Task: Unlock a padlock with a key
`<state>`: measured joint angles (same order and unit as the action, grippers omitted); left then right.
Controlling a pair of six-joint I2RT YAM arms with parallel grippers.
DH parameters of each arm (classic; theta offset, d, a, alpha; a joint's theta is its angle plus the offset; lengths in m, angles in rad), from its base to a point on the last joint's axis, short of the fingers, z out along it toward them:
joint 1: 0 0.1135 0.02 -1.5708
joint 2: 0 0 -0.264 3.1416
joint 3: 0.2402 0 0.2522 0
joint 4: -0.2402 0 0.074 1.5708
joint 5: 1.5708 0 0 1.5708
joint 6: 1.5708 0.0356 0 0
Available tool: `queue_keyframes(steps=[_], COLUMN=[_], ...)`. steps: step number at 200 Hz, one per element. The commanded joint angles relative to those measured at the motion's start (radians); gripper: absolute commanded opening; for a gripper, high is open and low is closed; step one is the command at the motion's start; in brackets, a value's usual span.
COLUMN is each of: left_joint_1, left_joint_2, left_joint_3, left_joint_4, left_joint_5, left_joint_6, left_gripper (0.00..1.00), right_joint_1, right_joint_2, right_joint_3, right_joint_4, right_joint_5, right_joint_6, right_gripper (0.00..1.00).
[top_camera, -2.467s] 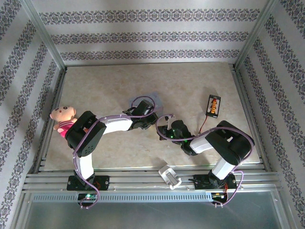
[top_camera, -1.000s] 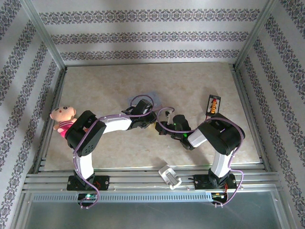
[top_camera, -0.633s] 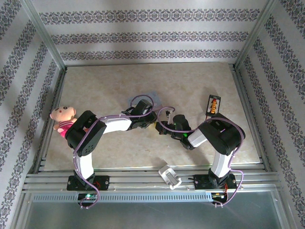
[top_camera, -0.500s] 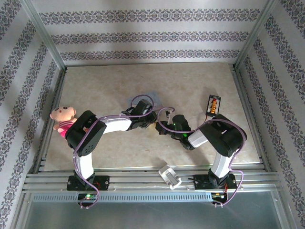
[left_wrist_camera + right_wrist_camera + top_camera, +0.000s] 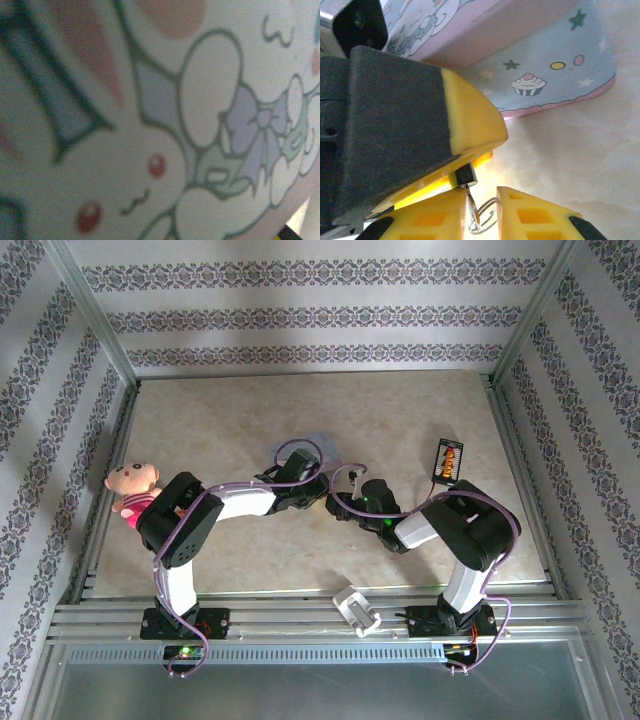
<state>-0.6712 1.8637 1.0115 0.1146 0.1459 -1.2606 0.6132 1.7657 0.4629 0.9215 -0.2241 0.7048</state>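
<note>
On the table (image 5: 230, 420), the right arm (image 5: 440, 530) reaches in from 4 o'clock and has shifted only slightly over the last couple of seconds. The right gripper (image 5: 481, 212) now sits nose to nose with the left gripper (image 5: 475, 157) at the centre. Just now its yellow fingers have come apart: the key (image 5: 469, 196) and its ring (image 5: 487, 216) hang in the gap, apparently no longer pinched. The left gripper's pads are clamped on the padlock (image 5: 465, 175), just at 6 o'clock of the tin box (image 5: 555, 75). The key's blade runs up to the lock's underside.

My read is that the key is seated and I've let go, either to regrip for the turn or because the turn is done. I can't see the shackle, so I can't tell whether it's freed.

Count, big to small:
- two arms
- one tin box
- one plush doll (image 5: 132, 488) at 9 o'clock
- one battery holder (image 5: 448, 460) at 3 o'clock
- one white fitting (image 5: 355, 608) at 6 o'clock
- one padlock
- one key
- one ring
</note>
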Motion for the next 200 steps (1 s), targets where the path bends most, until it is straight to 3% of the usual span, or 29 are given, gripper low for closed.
queue_keyframes(steps=[1, 86, 200], left_joint_1=[-0.006, 0.001, 0.001], left_joint_2=[0.006, 0.014, 0.006], left_joint_3=[-0.030, -0.023, -0.027], left_joint_4=[-0.010, -0.004, 0.005], left_joint_5=[0.062, 0.067, 0.092], left_joint_6=[-0.036, -0.048, -0.043], left_gripper=[0.00, 0.00, 0.00], right_joint_1=[-0.002, 0.041, 0.037], right_joint_2=[-0.057, -0.178, -0.021], right_joint_3=[-0.019, -0.081, -0.034], right_joint_4=[0.068, -0.015, 0.088], right_joint_5=[0.058, 0.077, 0.046], right_joint_6=[0.002, 0.002, 0.033], right_gripper=[0.30, 0.27, 0.24])
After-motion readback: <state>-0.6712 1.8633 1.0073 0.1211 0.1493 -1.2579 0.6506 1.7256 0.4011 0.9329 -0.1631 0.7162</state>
